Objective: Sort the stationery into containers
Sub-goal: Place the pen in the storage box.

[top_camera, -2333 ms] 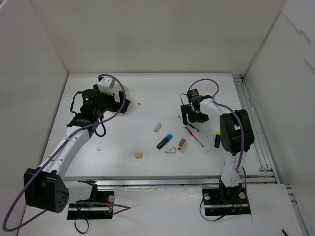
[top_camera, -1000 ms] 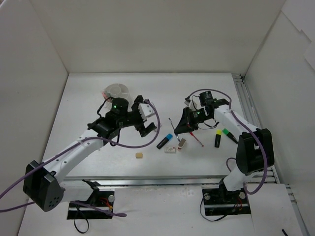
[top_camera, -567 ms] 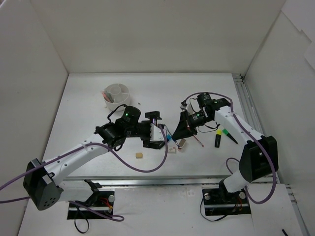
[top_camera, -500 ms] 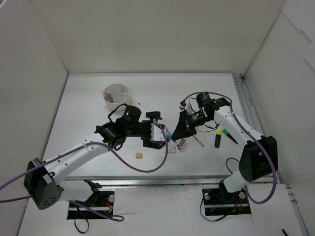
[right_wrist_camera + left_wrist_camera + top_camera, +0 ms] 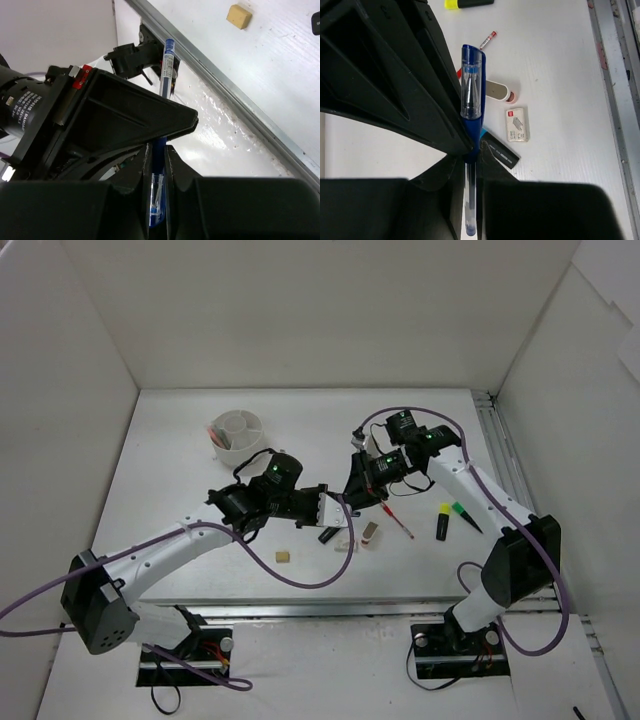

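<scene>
Left gripper (image 5: pixel 471 165) and right gripper (image 5: pixel 157 150) both clamp the blue pen (image 5: pixel 471 90).

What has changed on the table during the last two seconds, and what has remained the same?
The left gripper swung from the white pot to the centre and shut on the blue pen, which the right gripper had lifted and holds too. The pot, beige eraser and yellow-capped marker stayed put.
</scene>
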Action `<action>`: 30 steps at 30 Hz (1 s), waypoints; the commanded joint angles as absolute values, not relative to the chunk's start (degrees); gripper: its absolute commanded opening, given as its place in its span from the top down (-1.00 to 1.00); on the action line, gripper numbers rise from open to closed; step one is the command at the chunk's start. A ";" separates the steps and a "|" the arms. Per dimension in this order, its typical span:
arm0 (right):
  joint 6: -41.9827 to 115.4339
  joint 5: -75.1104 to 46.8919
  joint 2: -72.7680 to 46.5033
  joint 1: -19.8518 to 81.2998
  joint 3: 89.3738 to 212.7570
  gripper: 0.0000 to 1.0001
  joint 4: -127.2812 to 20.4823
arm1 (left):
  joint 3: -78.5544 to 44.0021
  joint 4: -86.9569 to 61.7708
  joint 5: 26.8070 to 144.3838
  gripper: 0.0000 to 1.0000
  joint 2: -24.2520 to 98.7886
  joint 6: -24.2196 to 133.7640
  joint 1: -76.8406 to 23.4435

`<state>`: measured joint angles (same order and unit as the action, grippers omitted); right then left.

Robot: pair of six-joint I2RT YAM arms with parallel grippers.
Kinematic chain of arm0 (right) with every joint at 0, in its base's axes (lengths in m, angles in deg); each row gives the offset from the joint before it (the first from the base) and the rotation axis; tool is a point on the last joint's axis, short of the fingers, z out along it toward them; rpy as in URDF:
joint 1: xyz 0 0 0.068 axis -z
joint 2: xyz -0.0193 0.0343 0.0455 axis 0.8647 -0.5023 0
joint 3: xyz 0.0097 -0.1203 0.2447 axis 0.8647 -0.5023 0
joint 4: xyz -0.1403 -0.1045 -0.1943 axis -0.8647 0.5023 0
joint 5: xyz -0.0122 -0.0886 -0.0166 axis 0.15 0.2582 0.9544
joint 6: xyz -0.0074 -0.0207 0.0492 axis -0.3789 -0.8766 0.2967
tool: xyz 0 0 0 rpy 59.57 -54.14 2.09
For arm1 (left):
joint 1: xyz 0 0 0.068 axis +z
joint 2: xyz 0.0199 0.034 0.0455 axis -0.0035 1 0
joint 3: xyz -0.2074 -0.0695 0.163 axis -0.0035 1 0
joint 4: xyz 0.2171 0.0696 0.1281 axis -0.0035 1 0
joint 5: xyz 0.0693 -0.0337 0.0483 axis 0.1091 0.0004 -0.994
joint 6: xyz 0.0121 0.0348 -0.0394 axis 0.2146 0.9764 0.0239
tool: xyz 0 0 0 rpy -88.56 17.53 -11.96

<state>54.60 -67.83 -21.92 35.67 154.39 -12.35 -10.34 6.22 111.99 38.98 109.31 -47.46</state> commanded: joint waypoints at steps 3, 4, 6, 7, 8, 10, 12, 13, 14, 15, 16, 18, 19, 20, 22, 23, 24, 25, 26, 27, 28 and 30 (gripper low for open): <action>57.77 -66.95 -21.17 33.84 156.47 0.78 -12.33 | -11.56 -1.70 113.46 1.00 36.57 105.56 -47.57; 57.95 -66.42 -21.26 33.75 156.90 0.66 -12.25 | -11.29 -1.96 113.54 1.00 36.22 105.12 -47.57; 57.95 -63.97 -20.65 33.66 157.69 0.48 -12.25 | -10.59 -3.36 113.28 1.00 35.25 103.36 -47.57; 57.95 -63.08 -20.30 33.83 158.83 0.43 -12.25 | -10.24 -3.89 112.85 1.00 34.99 102.66 -47.57; 57.95 -62.63 -19.51 33.92 159.62 0.27 -12.25 | -9.97 -4.25 112.49 1.00 34.55 102.13 -47.57; 57.95 -62.02 -18.54 35.32 161.72 -0.10 -12.68 | -8.92 -6.00 112.23 1.00 34.20 99.68 -46.44; 58.65 -57.82 -16.27 37.17 162.70 -0.53 -13.38 | -7.95 -8.45 112.84 1.00 33.76 97.04 -43.90; 58.83 -56.14 -15.29 38.65 163.23 -0.64 -13.65 | -7.51 -9.16 114.41 1.00 33.67 94.76 -42.75; 59.44 -53.95 -14.59 39.54 163.23 -0.92 -13.91 | -7.07 -9.95 115.03 1.00 33.32 93.52 -41.69; 59.62 -49.58 -12.67 40.85 163.06 -0.95 -14.70 | -5.85 -12.83 115.13 1.00 33.14 92.12 -39.51; 59.88 -47.71 -11.52 41.65 162.36 -0.95 -15.32 | -5.06 -14.52 115.04 1.00 32.79 90.10 -38.18; 60.58 -42.97 -8.45 43.93 161.31 -0.96 -17.77 | -2.43 -20.82 114.52 1.00 32.09 84.48 -35.46; 60.76 -41.38 -7.38 44.38 160.08 -0.96 -18.65 | -1.80 -22.69 112.68 1.00 31.91 82.46 -32.48; 60.85 -38.40 -5.46 44.90 159.55 -0.96 -20.32 | -1.36 -25.40 111.88 1.00 32.26 78.43 -30.80; 60.41 -36.10 -4.13 45.70 157.97 -0.96 -21.64 | -1.88 -26.74 112.14 1.00 32.79 75.24 -25.28; 59.97 -34.43 -3.08 46.14 157.44 -0.96 -22.17 | -2.32 -27.27 112.05 1.00 33.57 72.53 -23.51; 59.53 -34.07 -2.81 46.66 155.95 -0.96 -23.66 | -3.02 -28.32 111.70 1.00 34.02 71.37 -21.92; 59.10 -33.63 -2.37 46.67 154.98 -0.96 -24.54 | -3.37 -29.29 110.83 1.00 34.72 70.58 -20.43; 58.31 -33.28 -1.84 46.75 154.10 -0.96 -25.60 | -3.81 -31.65 109.86 1.00 36.03 69.09 -17.80; 57.95 -32.93 -1.75 46.84 152.35 -0.96 -27.69 | -4.25 -32.80 108.20 1.00 36.74 67.86 -16.73; 57.86 -32.66 -1.66 47.10 151.55 -0.96 -28.41 | -4.87 -33.77 106.97 1.00 38.57 67.50 -15.50; 57.86 -32.66 -1.92 47.72 150.06 -0.96 -30.00 | -7.50 -35.10 105.90 1.00 40.34 65.39 -12.25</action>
<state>58.93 -35.31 -1.11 46.77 152.18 -23.56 -2.14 -25.58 108.40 38.59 71.48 -15.07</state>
